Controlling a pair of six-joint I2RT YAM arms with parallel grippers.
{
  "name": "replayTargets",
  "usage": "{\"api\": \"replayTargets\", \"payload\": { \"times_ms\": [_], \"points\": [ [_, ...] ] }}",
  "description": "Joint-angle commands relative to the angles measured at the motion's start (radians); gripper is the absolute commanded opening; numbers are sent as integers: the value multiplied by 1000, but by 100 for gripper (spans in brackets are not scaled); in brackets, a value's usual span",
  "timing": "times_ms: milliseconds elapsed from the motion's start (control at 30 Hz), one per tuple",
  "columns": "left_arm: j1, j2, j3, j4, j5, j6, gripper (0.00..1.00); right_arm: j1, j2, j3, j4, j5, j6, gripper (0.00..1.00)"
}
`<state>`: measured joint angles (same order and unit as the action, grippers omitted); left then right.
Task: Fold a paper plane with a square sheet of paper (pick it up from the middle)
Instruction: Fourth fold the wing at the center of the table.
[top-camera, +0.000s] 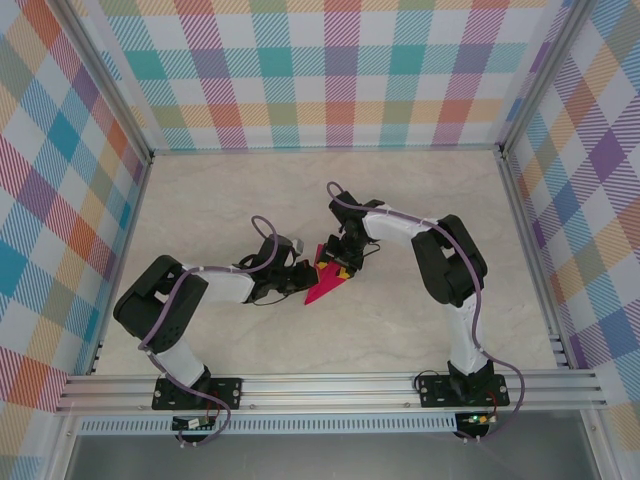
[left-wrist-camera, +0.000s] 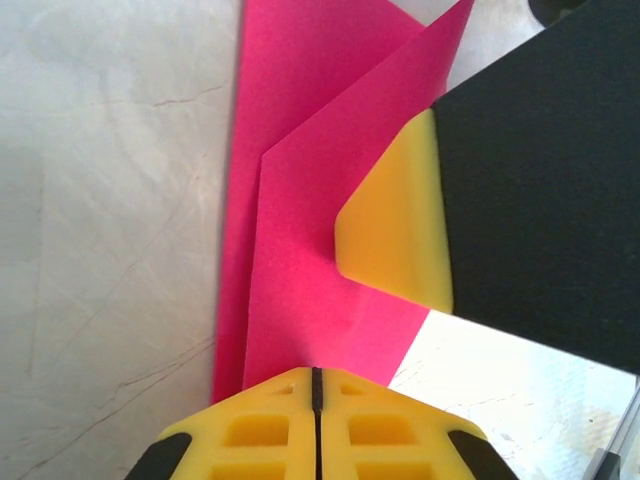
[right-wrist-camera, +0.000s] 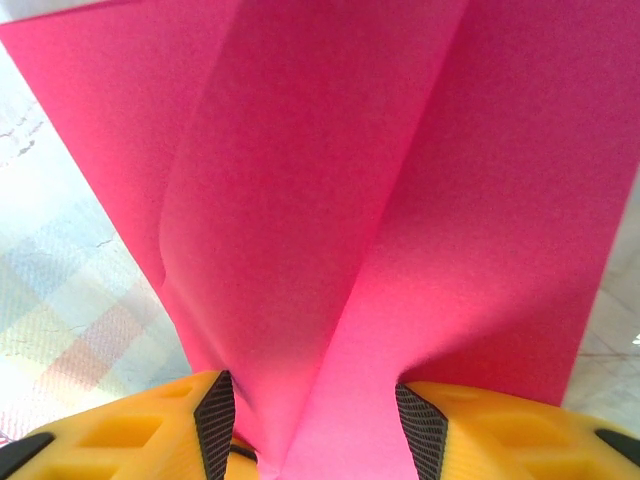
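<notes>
Tabletop (left-wrist-camera: 100, 250), paper (left-wrist-camera: 300, 200) in left hand (left-wrist-camera: 315, 385).

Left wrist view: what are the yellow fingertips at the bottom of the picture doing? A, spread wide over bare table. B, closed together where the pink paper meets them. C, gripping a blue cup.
B: the left end effector is closed to a thin seam, and the pink paper runs right into its tip.

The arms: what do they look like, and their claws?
Both the left arm and right arm are white and black segments with purple cables looping alongside. The left claw and right claw have blocky yellow fingers with black textured pads.
</notes>
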<state>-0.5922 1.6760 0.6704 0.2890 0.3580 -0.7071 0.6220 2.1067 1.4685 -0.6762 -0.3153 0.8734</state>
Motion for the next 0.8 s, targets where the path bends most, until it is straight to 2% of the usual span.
{"api": "replayTargets", "payload": {
  "times_ms": [0, 367, 767],
  "points": [
    [11, 20, 18, -34, -14, 9, 6, 2, 137, -71, -28, 129, -39, 53],
    [11, 42, 26, -57, -21, 1, 5, -2, 62, -121, 55, 115, -86, 55],
    [11, 44, 38, -65, -12, 3, 5, -4, 84, -115, 9, 177, -98, 46]
  ]
}}
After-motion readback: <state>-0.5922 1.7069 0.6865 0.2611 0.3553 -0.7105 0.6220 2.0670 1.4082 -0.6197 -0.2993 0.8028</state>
